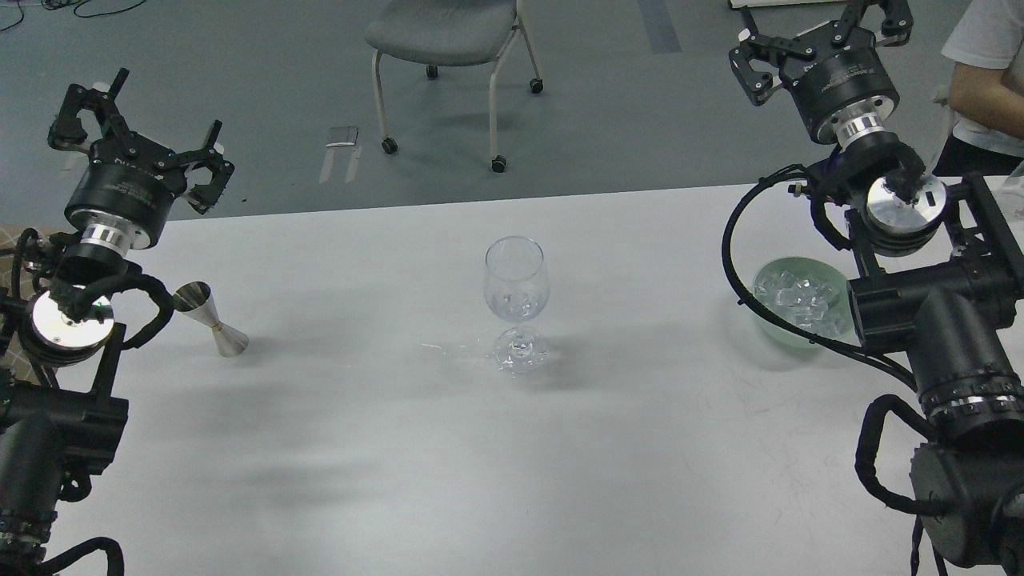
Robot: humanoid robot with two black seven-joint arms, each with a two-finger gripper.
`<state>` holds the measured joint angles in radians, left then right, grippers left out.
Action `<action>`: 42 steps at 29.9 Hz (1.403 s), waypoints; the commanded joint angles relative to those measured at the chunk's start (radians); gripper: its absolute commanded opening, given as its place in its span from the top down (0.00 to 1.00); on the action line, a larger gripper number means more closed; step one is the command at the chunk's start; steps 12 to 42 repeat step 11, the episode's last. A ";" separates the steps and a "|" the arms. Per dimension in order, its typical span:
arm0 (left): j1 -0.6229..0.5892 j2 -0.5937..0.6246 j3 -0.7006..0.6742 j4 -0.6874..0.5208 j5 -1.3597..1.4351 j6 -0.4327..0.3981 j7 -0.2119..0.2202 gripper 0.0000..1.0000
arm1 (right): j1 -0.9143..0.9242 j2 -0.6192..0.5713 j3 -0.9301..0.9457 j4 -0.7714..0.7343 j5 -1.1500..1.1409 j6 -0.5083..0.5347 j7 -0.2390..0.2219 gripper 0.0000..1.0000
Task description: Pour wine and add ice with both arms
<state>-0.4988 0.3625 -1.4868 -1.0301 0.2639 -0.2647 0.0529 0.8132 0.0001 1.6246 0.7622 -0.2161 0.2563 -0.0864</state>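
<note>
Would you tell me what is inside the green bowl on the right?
The green bowl holds a heap of clear ice cubes. My right arm covers its right side, so anything there is hidden.

Small clear glassy ice cubes (pixel 802 300) are heaped in a pale green bowl (pixel 764 276) at the table's right. No cubes are seen inside the upright clear stemmed glass (pixel 516 260) at the centre.

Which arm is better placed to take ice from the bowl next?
Right. The bowl of ice sits beside the right arm, whose right gripper is open and empty. The left gripper is across the table, near the jigger.
</note>
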 commanded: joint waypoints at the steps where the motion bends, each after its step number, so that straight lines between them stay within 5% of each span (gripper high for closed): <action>1: -0.058 0.000 0.043 0.038 0.000 0.001 -0.001 0.02 | 0.061 0.000 -0.029 -0.075 -0.002 0.000 0.008 0.00; 7: -0.156 -0.031 0.099 0.142 -0.002 0.001 -0.002 0.02 | 0.124 0.000 -0.077 -0.144 0.000 0.000 0.056 0.00; 42: -0.184 -0.048 0.100 0.160 0.000 0.002 -0.002 0.02 | 0.129 0.000 -0.075 -0.135 0.006 0.003 0.056 0.00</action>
